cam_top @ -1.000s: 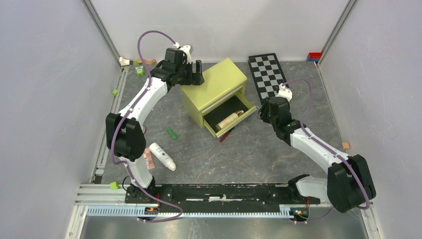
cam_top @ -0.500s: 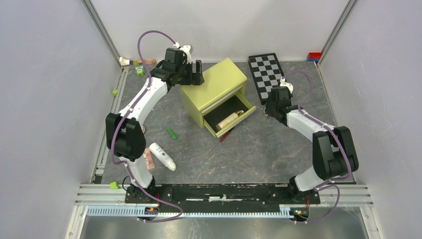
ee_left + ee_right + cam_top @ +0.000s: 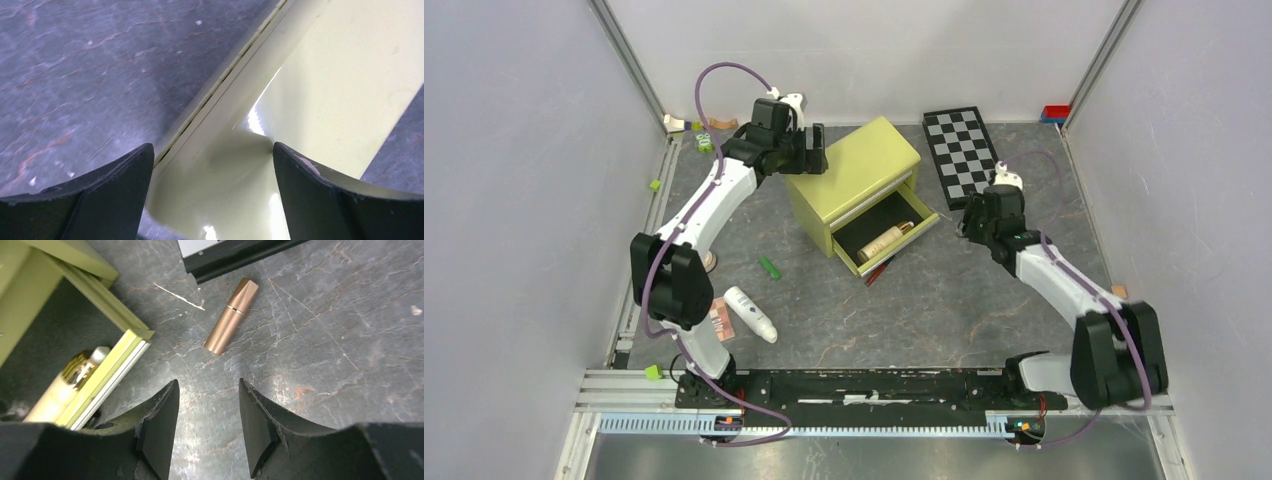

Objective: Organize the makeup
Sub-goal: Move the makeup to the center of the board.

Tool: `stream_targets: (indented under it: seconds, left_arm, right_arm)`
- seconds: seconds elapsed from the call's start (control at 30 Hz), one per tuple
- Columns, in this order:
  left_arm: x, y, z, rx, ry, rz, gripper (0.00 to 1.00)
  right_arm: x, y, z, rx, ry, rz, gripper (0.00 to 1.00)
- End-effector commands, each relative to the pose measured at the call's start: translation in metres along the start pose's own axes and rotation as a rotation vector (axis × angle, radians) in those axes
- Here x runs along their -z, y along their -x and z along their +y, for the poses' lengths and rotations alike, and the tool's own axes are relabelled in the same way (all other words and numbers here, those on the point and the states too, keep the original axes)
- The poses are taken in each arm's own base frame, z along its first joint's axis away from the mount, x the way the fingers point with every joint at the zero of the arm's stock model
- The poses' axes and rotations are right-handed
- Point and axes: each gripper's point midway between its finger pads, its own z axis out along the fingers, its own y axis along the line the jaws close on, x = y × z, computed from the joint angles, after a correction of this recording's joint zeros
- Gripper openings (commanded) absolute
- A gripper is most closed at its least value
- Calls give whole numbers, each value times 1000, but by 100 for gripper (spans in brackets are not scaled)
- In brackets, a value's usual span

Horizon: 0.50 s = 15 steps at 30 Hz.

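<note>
Makeup, biggest first.

- White tube point(image 3: 751, 313): plain and glossy, tapers to a cap. Lies at 8 o'clock on the table, out in the open.
- Beige bottle point(image 3: 886, 240) with gold cap: lies inside the open drawer point(image 3: 871, 222), near the middle of the table.
- Pink-brown palette point(image 3: 721, 320): flat, just beside the tube at its 9 o'clock, partly hidden by the left arm.
- Lipstick point(image 3: 231, 316): copper-coloured, thin ring round the middle, slanted tip. Shows only from the right wrist, on bare table between the drawer corner and the checkerboard's edge.
- Red stick point(image 3: 879, 272): thin, pokes out under the drawer front.
- Green piece point(image 3: 769, 268): small, dark, at 9 o'clock, apart from the rest.

Around it all: pale walls point(image 3: 524, 200) on three sides, dark grey marbled table point(image 3: 944, 310) with rusty veins, yellow-green cabinet point(image 3: 864, 160) toward 12 o'clock, checkerboard point(image 3: 964, 150) at 1 o'clock.

Long axes from above:
- Tube: 11 to 5, cap toward 5.
- Bottle: 8 to 2, cap toward 2.
- Red stick: 8 to 2 likewise.
- Green piece: 11 to 5.
- Lipstick, in the wrist view: 7 to 1, slanted tip toward 1.

Left gripper point(image 3: 816, 150): spread wide over the cabinet's back corner at 11 o'clock, clamped on nothing. Cannot tell whether it touches the cabinet.

Right gripper point(image 3: 207, 385): fingers parted, empty, hangs above the table with the lipstick ahead at 12 o'clock.
</note>
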Motion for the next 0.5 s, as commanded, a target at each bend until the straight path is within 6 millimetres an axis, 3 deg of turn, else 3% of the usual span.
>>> stream_targets:
  seconds: [0.0,0.1,0.2,0.27,0.47]
  left_arm:
    - [48,15,20,25,125,-74,94]
    - [85,20,41,108,270,-150,97]
    - [128,7,71,249,466,-206,100]
    - [150,-12,82,347,540,-215,100]
    - [190,-92,101,564,697,-126,100]
  right_arm:
    - [38,34,8,23,84,-170,53]
    - [57,48,7,37,93,-229,53]
    - [68,52,8,43,107,-247,54]
    - [71,51,9,43,121,-249,53]
    - [70,40,14,46,163,-224,54]
